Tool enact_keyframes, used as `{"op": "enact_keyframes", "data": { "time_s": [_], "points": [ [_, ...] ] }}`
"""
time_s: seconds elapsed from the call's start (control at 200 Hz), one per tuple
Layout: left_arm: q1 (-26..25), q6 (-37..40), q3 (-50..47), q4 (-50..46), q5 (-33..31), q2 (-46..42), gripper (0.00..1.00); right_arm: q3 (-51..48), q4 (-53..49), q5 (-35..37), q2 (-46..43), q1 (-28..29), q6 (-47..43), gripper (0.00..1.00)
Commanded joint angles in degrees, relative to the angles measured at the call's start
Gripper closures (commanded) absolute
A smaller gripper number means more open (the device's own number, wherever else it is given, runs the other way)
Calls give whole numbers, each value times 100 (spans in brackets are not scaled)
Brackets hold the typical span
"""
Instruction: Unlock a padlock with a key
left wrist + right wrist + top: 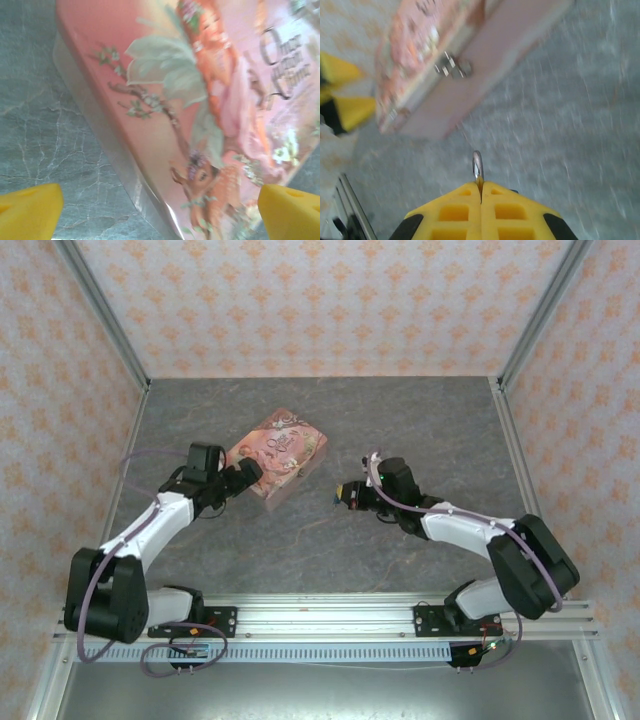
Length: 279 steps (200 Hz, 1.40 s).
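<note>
Pinching tightly together, the right gripper's (481,187) fingers (460,200) clamp a thin silvery loop (478,167) just short of the tin's (165,75) clasp (451,67). Whether this is the key or the padlock's shackle cannot be told, so the padlock's place is uncertain. The left gripper's (243,476) fingers (30,210) are spread wide at the tin's near corner, holding nothing. With so little metal gripped, the loop could twist or slip if it meets the clasp crooked, and the unheld tin could slide away when pushed. Blurred cursive on the lid seems to read "Once upon a Time".
</note>
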Motion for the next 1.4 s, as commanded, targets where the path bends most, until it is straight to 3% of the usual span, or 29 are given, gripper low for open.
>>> {"op": "enact_keyframes", "data": {
  "time_s": [0.0,0.385,0.46,0.601,0.706,0.856,0.946,1.081,1.181,1.236,1.391],
  "points": [
    [42,230,-51,-164,-235,-427,0,214,-1796,-57,-43,119,-416,100],
    [41,541,-260,-538,-478,-1056,0,641,-1643,362,931,240,-249,100],
    [43,637,-290,-510,-595,-1191,0,623,-1566,525,772,224,-277,85],
    [39,726,-498,-229,-1213,-1625,0,708,-1943,886,240,49,-656,68],
    [41,837,-579,-132,-1977,-1923,0,785,-2316,1068,-210,-261,-1035,60],
    [43,1736,-657,158,-2928,-2171,0,861,-2733,1771,-894,-739,-1765,48],
    [38,2487,-782,564,-2967,-2216,0,745,-2623,2205,-1158,-1172,-2061,37],
    [41,2751,-1043,1161,-3476,-2157,0,457,-2231,2703,-1607,-2099,-2170,20],
    [43,2997,-1434,1994,-3765,-2028,0,203,-2016,3840,-1628,-2571,-2026,0],
    [45,3177,-1624,2484,-3832,-1874,0,12,-1765,4070,-1580,-2835,-2044,1],
    [51,3618,-2074,3928,-3800,-1078,0,-708,-294,3702,-1224,-3526,-2066,1]
  ]
}}
